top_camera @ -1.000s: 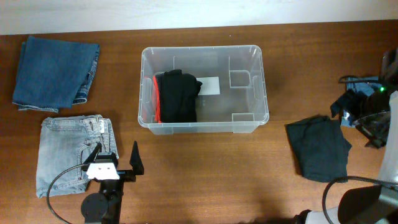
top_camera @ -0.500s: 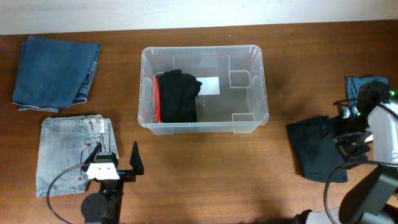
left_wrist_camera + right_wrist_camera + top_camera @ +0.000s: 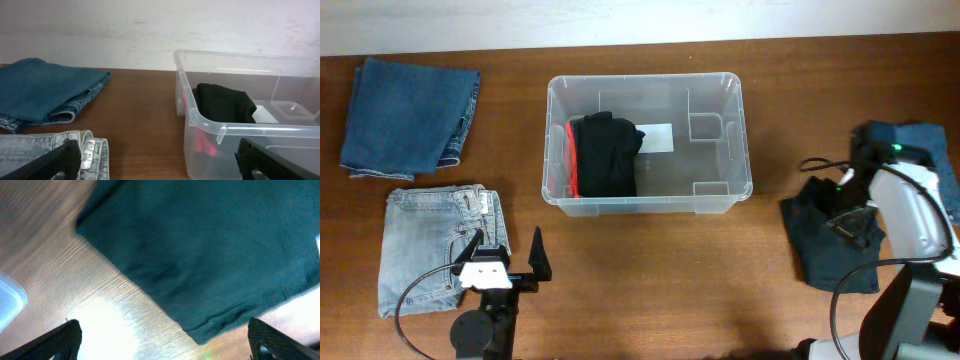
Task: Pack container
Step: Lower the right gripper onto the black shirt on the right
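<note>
The container (image 3: pixel 733 140), a clear plastic bin, stands at the table's middle back. A folded black garment with a red edge (image 3: pixel 605 155) lies in its left half, beside a white label (image 3: pixel 657 138). My left gripper (image 3: pixel 508 258) is open at the front left, its left finger over the edge of light blue jeans (image 3: pixel 425 250). The left wrist view shows the container (image 3: pixel 240 131) ahead right of the open left gripper (image 3: pixel 160 162). My right gripper (image 3: pixel 850 220) hovers open over a dark teal garment (image 3: pixel 825 245), which fills the right wrist view (image 3: pixel 200 245) above the gripper (image 3: pixel 167 345).
Folded dark blue jeans (image 3: pixel 410 115) lie at the back left. A blue cloth (image 3: pixel 932 140) lies at the far right edge behind the right arm. Cables trail from both arms near the front edge.
The right arm has swung in from the table's right edge and now hangs over the dark teal garment. The left arm and the container have not moved.
</note>
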### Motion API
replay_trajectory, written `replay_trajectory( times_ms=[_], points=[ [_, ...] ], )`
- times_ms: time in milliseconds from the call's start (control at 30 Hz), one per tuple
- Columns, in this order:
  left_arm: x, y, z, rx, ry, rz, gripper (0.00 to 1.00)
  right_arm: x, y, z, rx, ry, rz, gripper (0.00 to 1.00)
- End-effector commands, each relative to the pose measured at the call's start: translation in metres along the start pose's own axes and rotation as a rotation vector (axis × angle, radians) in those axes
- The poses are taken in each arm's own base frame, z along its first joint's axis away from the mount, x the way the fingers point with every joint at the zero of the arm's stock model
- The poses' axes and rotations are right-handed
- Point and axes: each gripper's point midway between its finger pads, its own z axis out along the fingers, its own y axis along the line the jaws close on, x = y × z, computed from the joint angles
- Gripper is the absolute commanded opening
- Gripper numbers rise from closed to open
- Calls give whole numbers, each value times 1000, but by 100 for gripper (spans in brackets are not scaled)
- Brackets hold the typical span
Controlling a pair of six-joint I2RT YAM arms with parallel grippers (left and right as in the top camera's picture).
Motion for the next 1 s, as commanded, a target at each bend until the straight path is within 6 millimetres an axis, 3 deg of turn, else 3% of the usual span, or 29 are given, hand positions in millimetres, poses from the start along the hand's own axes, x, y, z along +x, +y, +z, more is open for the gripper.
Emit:
replay_trajectory(
  times_ms=[0, 300, 467, 567, 767, 967],
  points=[
    [2, 2, 0, -7, 4, 8, 99, -2, -3, 1, 157, -48, -222, 98],
    [2, 2, 0, -7, 4, 8, 99, -18, -29, -11, 466, -159, -259, 98],
    [2, 2, 0, -7, 4, 8, 99, -11, -33, -7, 481, -115, -327, 98],
    [2, 2, 0, -7, 4, 8, 99, 0, -36, 5, 476, -76, -333, 98],
    [2, 2, 0, -7, 4, 8, 99, 9, -13, 19, 322, -45, -322, 98],
    [2, 2, 0, -7, 4, 8, 99, 10, -13, 24, 314, -44, -320, 98]
  ],
)
